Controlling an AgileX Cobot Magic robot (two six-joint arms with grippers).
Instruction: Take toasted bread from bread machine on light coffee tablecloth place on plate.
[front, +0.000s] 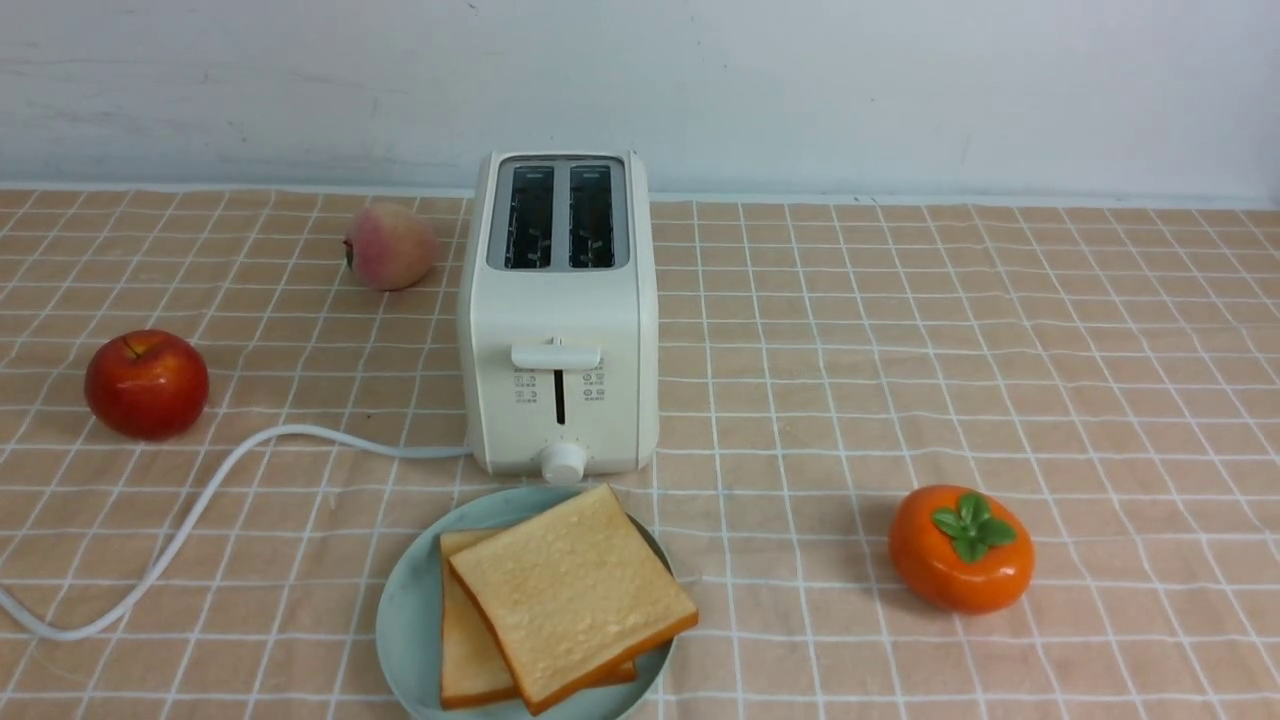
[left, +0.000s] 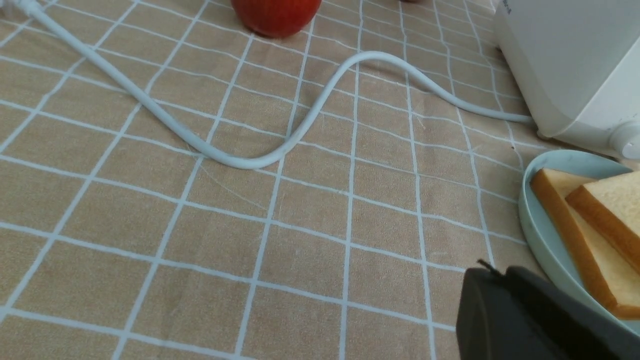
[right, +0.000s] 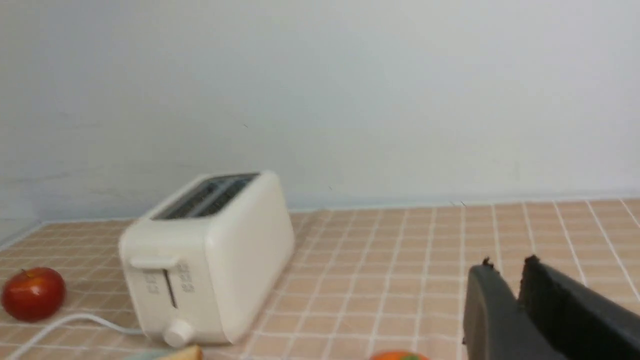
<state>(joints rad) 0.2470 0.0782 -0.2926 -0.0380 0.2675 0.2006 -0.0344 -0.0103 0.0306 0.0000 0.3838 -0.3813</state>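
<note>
I look at my screens and both slices of toasted bread (front: 560, 590) are lying on the plate (front: 405, 620), one on top of the other, with the top slice turned a bit and poking over the rim. The plate sits on the light coffee tablecloth (front: 900, 350), just in front of the bread machine (front: 557, 330). Both slots on top of the bread machine look dark and empty, so I think the job is done and nothing is left to carry. My left gripper (left: 492, 282) is low over the cloth beside the plate. Its fingers look pressed together and it holds nothing. My right gripper (right: 507, 275) is up in the air, off to the side of the bread machine. I can see a thin gap between its fingers, so it is a little bit open, and it holds nothing too. A red apple (front: 146, 383), a peach (front: 388, 245) and an orange persimmon (front: 960, 548) sit on the cloth, away from the plate. The white cord (front: 200, 500) runs across the cloth from the bread machine.
</note>
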